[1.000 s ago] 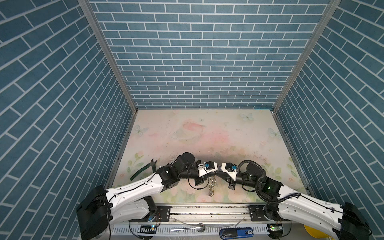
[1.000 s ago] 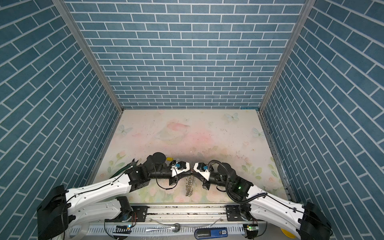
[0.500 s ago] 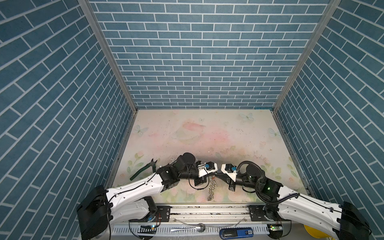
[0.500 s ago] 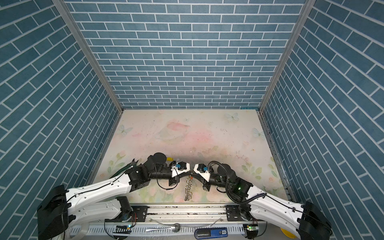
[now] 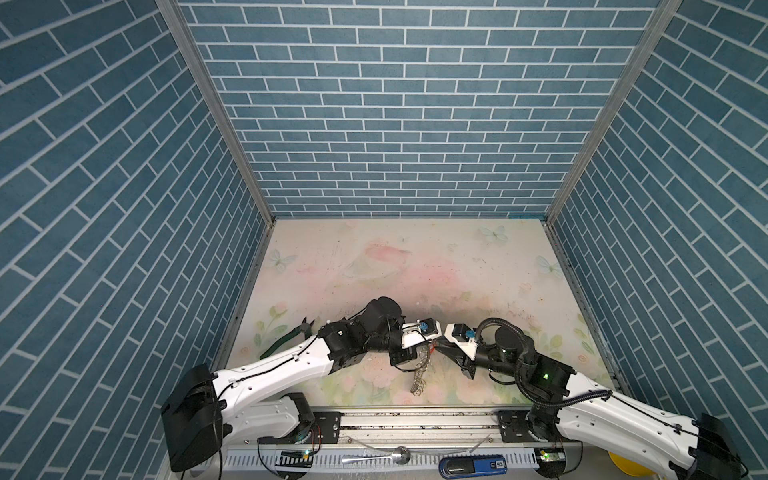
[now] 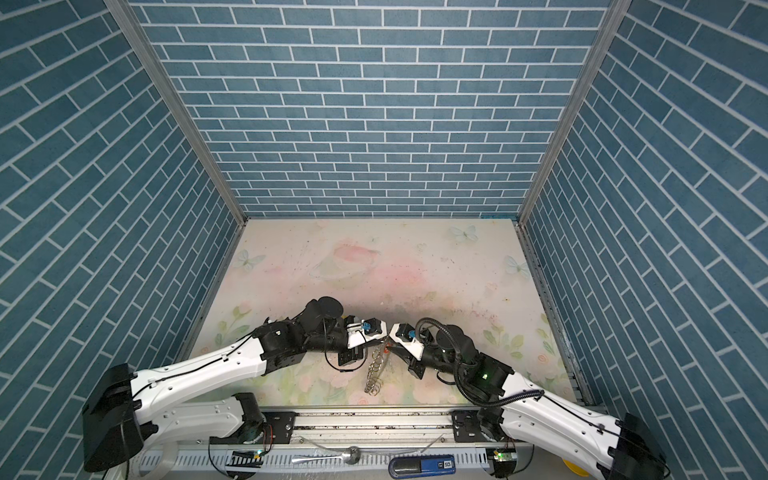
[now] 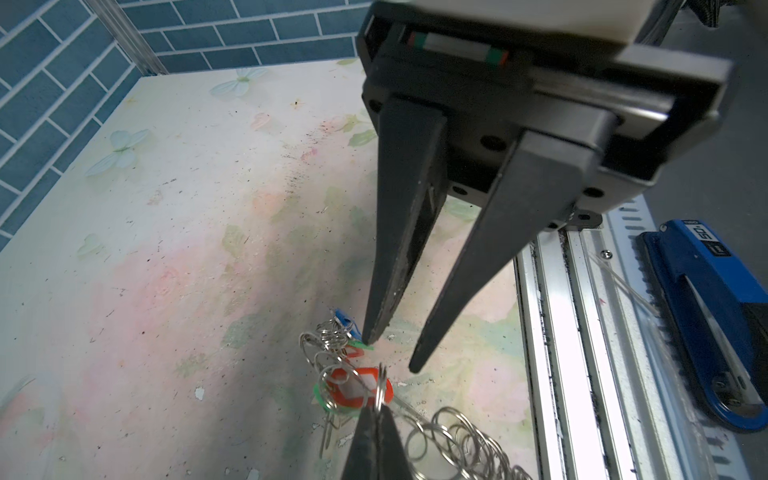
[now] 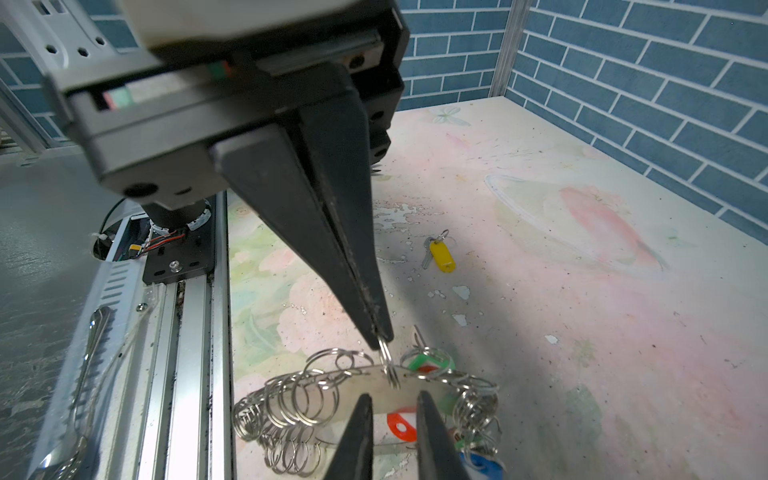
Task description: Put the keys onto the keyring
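Rings (image 8: 291, 399) of silver wire edge flat keyring (image 8: 365, 376); left fingers (image 8: 332, 249) pinch one; right fingers (image 8: 357, 440) parted.

The walls (image 5: 395, 124) carry a teal-blue brick pattern with pale mortar lines. The tabletop (image 5: 415, 266) is cream washed with pink and soft green, printed with faint flowers and pale butterflies, and flecked with dark specks. The left arm (image 5: 282, 370) and right arm (image 5: 623, 419) are white with black joints. The left gripper (image 8: 384, 338) and right gripper (image 7: 392, 353) have black fingers. The keyring (image 8: 299, 399) shows silver wire rings, with a red tag (image 7: 359, 388) that has a white window, a green tag (image 8: 424, 365) and a blue tag (image 7: 343, 320). A silver key (image 8: 427, 255) bears a yellow tag (image 8: 442, 255). The pliers (image 5: 282, 340) by the left edge have green handles. Beyond the front edge are a blue-and-black stapler (image 5: 473, 465) and a silver spoon (image 5: 382, 458)
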Available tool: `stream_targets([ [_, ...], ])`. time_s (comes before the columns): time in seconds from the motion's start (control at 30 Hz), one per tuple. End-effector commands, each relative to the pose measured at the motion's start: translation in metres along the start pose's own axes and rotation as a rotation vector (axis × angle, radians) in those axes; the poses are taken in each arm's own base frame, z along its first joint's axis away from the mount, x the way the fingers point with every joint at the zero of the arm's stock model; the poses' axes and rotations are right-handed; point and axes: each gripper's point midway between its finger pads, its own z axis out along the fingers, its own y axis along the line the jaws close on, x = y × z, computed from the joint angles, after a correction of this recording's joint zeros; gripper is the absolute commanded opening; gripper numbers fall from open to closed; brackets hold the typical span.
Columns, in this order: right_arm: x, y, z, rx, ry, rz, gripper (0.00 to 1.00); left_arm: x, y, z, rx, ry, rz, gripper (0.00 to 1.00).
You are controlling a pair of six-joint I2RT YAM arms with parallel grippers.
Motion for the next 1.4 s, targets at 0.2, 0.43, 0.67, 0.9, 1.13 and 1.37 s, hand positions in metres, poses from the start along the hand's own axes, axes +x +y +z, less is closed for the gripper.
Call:
stream_targets([
  [0.2, -0.026, 0.005, 0.001, -0.042, -0.061, -0.064, 0.16, -0.009, -0.012, -0.001, 0.074, -0.012, 0.023, 0.00],
  [0.43, -0.031, 0.009, 0.001, -0.064, -0.090, -0.064, 0.10, -0.011, -0.014, 0.000, 0.085, -0.021, 0.023, 0.00],
  [0.67, -0.031, 0.011, 0.004, -0.081, -0.089, -0.052, 0.00, -0.011, -0.011, 0.001, 0.070, -0.020, 0.017, 0.00],
  [0.9, -0.037, -0.001, -0.010, 0.018, -0.239, -0.013, 0.00, -0.023, 0.008, -0.019, -0.094, -0.186, -0.009, 0.21],
  [1.13, -0.046, -0.004, -0.022, 0.039, -0.407, 0.054, 0.00, -0.026, 0.014, -0.031, -0.110, -0.308, -0.069, 0.29],
  [1.37, -0.052, 0.003, -0.022, -0.023, -0.486, 0.089, 0.00, -0.032, 0.006, -0.022, -0.032, -0.335, -0.079, 0.28],
])
